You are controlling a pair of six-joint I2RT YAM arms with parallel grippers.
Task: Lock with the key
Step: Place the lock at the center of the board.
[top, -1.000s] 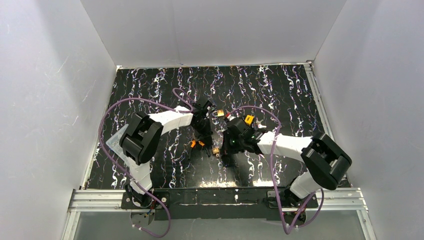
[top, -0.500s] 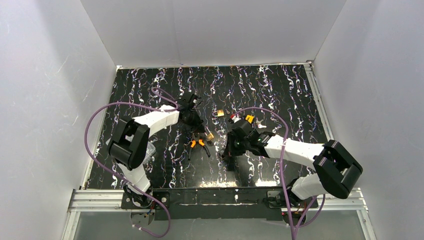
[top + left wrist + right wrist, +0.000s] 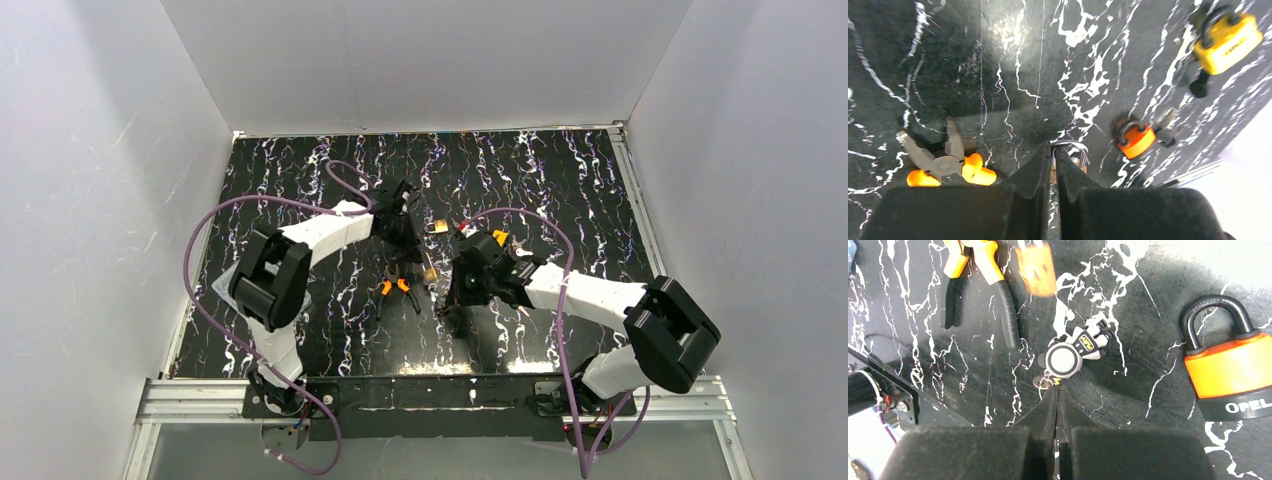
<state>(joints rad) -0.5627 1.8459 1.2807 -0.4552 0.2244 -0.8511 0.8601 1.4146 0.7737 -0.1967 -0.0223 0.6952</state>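
My left gripper (image 3: 1053,150) is shut on a small brass padlock (image 3: 1074,156). Its silver shackle sticks out past the fingertips. In the top view this padlock (image 3: 430,272) hangs at the left gripper (image 3: 414,258), just above the mat. My right gripper (image 3: 1056,392) is shut, with its tips pinching the key bunch (image 3: 1048,381) at the ring. The bunch's round white fob (image 3: 1064,360) lies just beyond the tips on the mat. In the top view the right gripper (image 3: 453,306) points down beside the held padlock.
An orange OPEL padlock (image 3: 1233,370) lies right of the key bunch and is hidden under the right gripper in the top view (image 3: 498,238). A yellow padlock (image 3: 1228,40) lies farther back. Orange-handled pliers (image 3: 398,290) lie left of the grippers. White walls surround the mat.
The left arm swung left, then back to the right, carrying the small brass padlock away from the near edge. The right gripper stayed almost in place at the key bunch.
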